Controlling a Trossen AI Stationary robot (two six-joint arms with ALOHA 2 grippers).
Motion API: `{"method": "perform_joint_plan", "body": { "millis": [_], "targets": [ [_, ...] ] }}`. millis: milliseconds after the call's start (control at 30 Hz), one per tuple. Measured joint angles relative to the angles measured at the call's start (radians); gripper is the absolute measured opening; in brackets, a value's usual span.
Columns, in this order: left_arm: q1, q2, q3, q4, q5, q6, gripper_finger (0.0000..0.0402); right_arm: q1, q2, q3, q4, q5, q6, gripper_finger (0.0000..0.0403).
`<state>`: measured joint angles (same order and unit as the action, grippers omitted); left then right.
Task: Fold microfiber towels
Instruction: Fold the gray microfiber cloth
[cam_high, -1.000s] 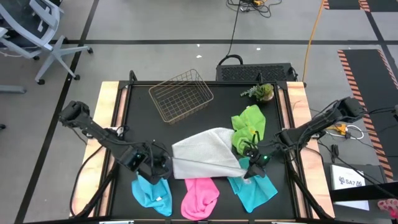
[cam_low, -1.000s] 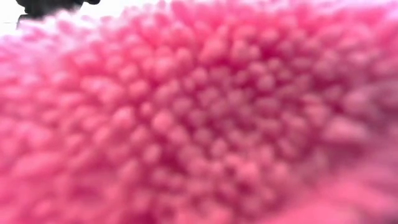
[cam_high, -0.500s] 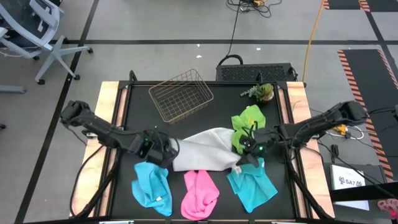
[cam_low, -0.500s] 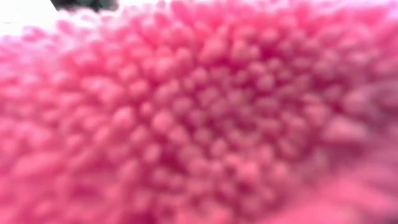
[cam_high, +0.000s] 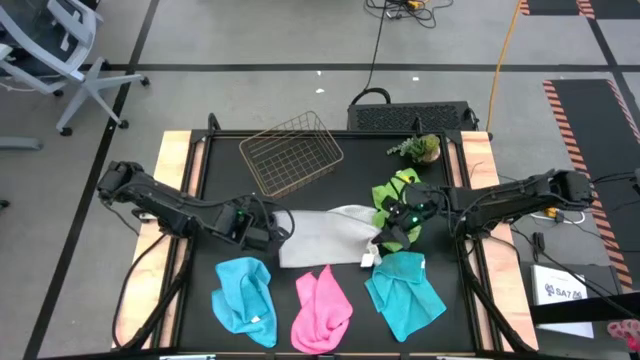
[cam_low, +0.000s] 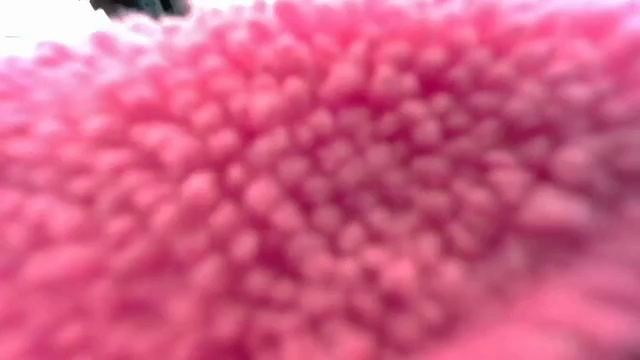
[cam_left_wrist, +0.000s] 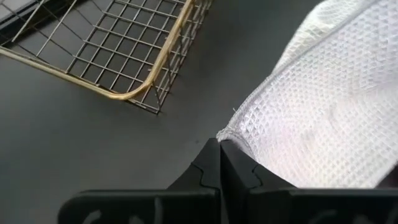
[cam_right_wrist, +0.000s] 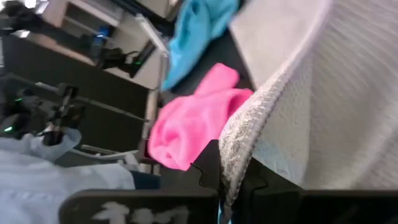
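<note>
On the black table top (cam_high: 215, 180), the left gripper (cam_high: 277, 232) sits at the left edge of the white-grey towel (cam_high: 325, 236), its fingers (cam_left_wrist: 214, 168) pressed together and pinching that towel's corner, as the left wrist view shows. Behind it, toward the table's far side, stands the copper wire basket (cam_high: 291, 152), apart from the cloth. The white-grey towel lies stretched across the middle of the table between both arms.

Along the near edge lie three towels in a row: a cyan-blue towel (cam_high: 244, 299) on the left, the pink towel (cam_high: 323, 309) in the middle, and a second cyan-blue towel (cam_high: 404, 303) on the right. The low view is filled by the pink towel's fibres (cam_low: 320, 200).

The right gripper (cam_high: 385, 238) is clamped on the white-grey towel's right edge, with cloth draped over its closed fingers (cam_right_wrist: 211, 168). Just behind it lies the lime green towel (cam_high: 392, 191), partly covered by the right arm. A small green plant (cam_high: 420, 148) stands near the far right corner.
</note>
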<state>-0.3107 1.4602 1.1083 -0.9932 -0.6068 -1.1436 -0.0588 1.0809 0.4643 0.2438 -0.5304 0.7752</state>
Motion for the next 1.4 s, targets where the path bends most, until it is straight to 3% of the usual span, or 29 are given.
{"method": "perform_joint_plan", "body": {
  "millis": [200,367,567,700,933,1167,1400],
  "targets": [
    [0.046,-0.054,0.087,-0.001,-0.121,0.145,0.0,-0.069,-0.017,0.079,0.117,-0.034,-0.039,0.0],
    [0.103,-0.122,0.245,0.0,-0.271,0.408,0.0,-0.164,-0.04,0.219,0.092,-0.128,-0.118,0.0],
    [0.173,-0.16,0.441,-0.001,-0.356,0.726,0.0,-0.283,-0.04,0.462,-0.166,-0.23,-0.293,0.0],
    [0.21,-0.168,0.524,-0.001,-0.368,0.862,0.0,-0.355,-0.04,0.628,-0.397,-0.237,-0.413,0.0],
    [0.251,-0.184,0.579,-0.018,-0.375,0.96,0.0,-0.46,-0.04,0.81,-0.664,-0.259,-0.55,0.0],
    [0.279,-0.187,0.578,-0.081,-0.373,0.95,0.0,-0.545,-0.032,0.801,-0.775,-0.255,-0.664,0.0],
    [0.279,-0.187,0.578,-0.089,-0.386,0.957,0.0,-0.622,0.002,0.787,-0.779,-0.256,-0.748,0.0]
  ]
}}
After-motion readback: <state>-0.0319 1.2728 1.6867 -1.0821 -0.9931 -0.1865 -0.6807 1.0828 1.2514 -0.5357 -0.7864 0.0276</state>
